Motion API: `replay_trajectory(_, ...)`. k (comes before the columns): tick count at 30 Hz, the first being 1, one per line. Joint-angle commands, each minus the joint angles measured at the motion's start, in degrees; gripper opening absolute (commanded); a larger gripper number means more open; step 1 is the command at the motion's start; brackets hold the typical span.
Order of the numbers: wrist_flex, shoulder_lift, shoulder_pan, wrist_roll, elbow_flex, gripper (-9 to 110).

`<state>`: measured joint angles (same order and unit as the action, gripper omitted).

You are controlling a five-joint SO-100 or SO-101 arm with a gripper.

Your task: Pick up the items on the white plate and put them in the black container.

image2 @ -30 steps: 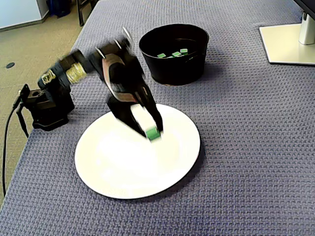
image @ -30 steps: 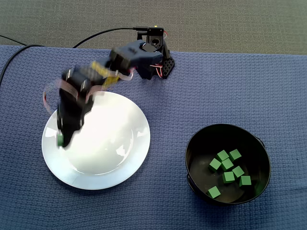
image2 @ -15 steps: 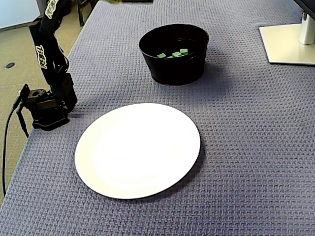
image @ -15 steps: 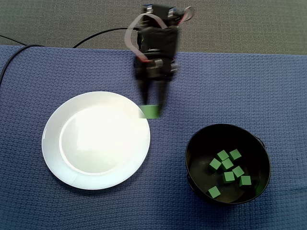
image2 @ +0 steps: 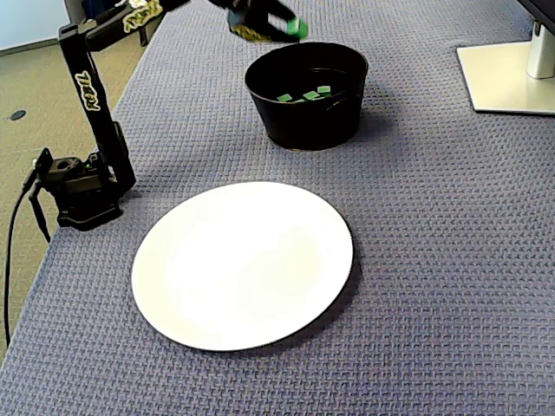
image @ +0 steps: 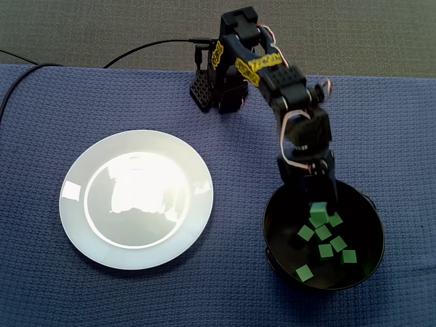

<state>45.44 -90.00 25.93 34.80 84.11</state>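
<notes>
In a fixed view my gripper hangs over the back part of the black container, shut on a green cube. The other fixed view puts the gripper at the top edge of the picture, above the container, with the cube at its tip. Several green cubes lie on the container's floor, and a few of these cubes show over its rim. The white plate lies bare left of the container; the plate also fills the foreground.
The arm's base stands at the back edge of the blue cloth, its cable trailing left. In the other fixed view the base sits at the left. A white monitor foot rests at the top right.
The arm has lifted the green cube off the plate, swung past the plate's edge and now holds it over the black container. The plate is left with nothing on it.
</notes>
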Motion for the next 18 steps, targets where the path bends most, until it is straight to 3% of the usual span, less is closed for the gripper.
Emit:
replay_trajectory(1, -6.3, 0.9, 3.3, 1.5, 5.5, 0)
replay_trajectory(5, -8.3, 4.0, 4.0, 2.1, 7.7, 1)
replay_trajectory(14, -4.8, 2.0, 2.1, 2.2, 7.7, 30)
replay_trajectory(18, 2.4, -7.3, 0.2, 10.7, 6.4, 31)
